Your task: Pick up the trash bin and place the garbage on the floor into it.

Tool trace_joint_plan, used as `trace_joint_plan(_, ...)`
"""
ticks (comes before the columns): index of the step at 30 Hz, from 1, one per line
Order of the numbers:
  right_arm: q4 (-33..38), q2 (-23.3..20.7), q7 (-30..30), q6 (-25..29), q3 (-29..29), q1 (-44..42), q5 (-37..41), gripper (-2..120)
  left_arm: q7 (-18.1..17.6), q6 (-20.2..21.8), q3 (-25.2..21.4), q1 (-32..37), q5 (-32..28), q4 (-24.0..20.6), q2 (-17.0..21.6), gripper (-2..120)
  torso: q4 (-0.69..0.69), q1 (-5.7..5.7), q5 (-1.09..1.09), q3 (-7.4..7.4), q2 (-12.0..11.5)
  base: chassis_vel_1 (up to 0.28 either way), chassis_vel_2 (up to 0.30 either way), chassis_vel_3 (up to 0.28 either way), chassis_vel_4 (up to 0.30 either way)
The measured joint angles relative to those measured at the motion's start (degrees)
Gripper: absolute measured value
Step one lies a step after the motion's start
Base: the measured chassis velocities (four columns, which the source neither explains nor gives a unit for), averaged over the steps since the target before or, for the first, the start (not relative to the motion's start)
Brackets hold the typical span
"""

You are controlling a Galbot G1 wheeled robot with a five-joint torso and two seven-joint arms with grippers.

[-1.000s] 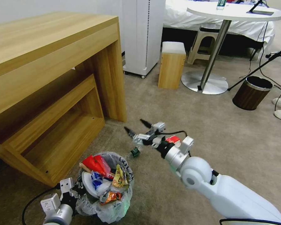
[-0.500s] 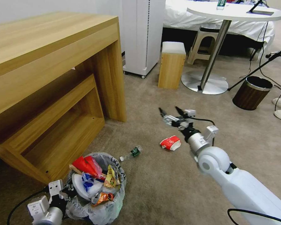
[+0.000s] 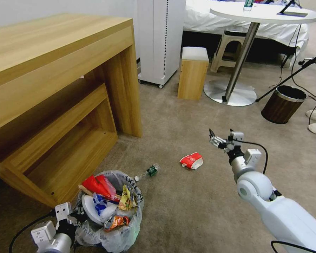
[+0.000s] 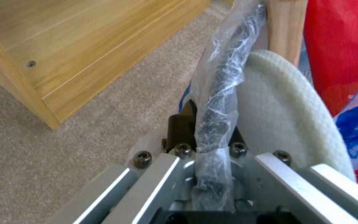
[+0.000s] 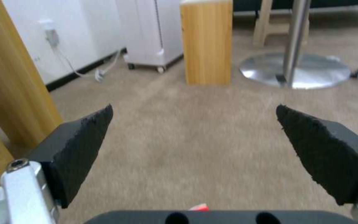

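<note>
Trash bin (image 3: 110,214), stuffed with wrappers, sits on the beige carpet (image 3: 186,211) by the wooden counter (image 3: 56,91), its rim pinched by the left gripper (image 3: 73,219); the right gripper (image 3: 214,140) hovers beyond a red carton (image 3: 191,160) and a green-label bottle (image 3: 148,172). Left wrist view: fingers clamp the bagged rim (image 4: 218,102). Right wrist view: black pads (image 5: 84,149) spread wide, holding nothing.

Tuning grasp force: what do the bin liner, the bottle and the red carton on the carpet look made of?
Trash bin liner: thin translucent plastic film, crinkled and glossy. Bottle: clear plastic by the look, green label. Red carton: seemingly paperboard, crushed, red print over white. Left gripper is clamped on the bagged rim.
</note>
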Motion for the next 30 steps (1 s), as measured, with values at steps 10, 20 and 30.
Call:
trace_joint_plan(10, -1.75, 1.72, 0.39, 6.53, 2.56, -5.37, -5.98, 100, 0.50, -0.40, 0.65, 0.04, 0.31, 0.20, 0.14, 0, 0.01, 0.00, 0.00, 0.00, 0.00, 0.000, 0.000, 0.000, 0.000)
trace_joint_plan(20, -0.23, 1.79, -1.65, 6.96, 5.14, -8.44, -9.21, 100, 0.51, -0.41, 1.34, -0.56, 0.23, 0.74, 0.55, 0, 0.00, 0.00, -0.01, 0.00, 0.00, 0.000, 0.000, 0.000, 0.000)
trace_joint_plan(30, -0.36, 2.31, -2.20, 7.27, 4.40, -8.30, -10.17, 100, 0.51, -0.56, 1.07, -0.16, 0.24, 0.73, 0.55, 0, 0.00, 0.00, 0.00, 0.00, 0.00, -0.027, 0.020, 0.024, -0.021)
